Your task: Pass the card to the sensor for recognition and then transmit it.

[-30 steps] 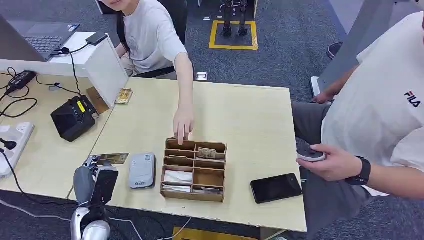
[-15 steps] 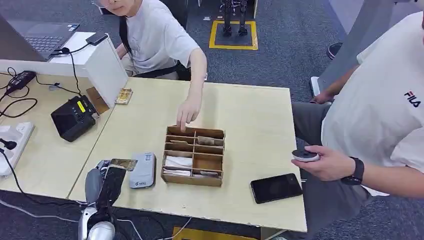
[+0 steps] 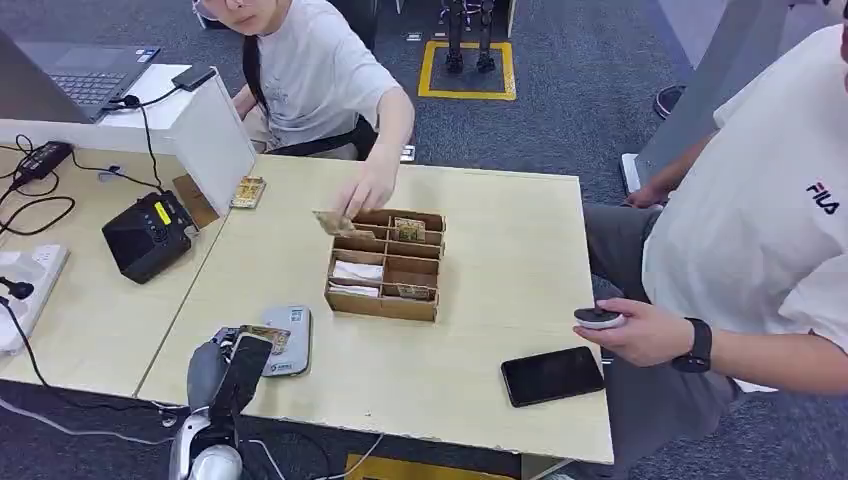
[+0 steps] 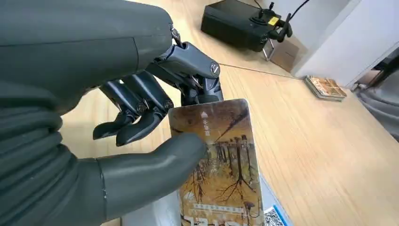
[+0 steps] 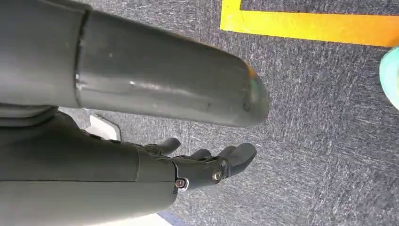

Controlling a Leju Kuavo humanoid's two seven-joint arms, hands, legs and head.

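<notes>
Card [image 4: 218,160] sits pinched in the left robot hand [image 4: 141,127], over the sensor [image 3: 287,338].

Bare tabletop [image 3: 270,265] between sensor [image 3: 285,340] and wooden organizer [image 3: 385,265]; person's hand [image 3: 368,190] over organizer.

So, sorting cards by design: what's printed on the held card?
Bare trees on amber card; left wrist view.

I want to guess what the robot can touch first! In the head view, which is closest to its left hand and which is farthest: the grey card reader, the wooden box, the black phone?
From the left hand, holding the card:
1. Grey card reader, right beside the hand.
2. Wooden box, mid-table.
3. Black phone, far toward the right edge.
</notes>
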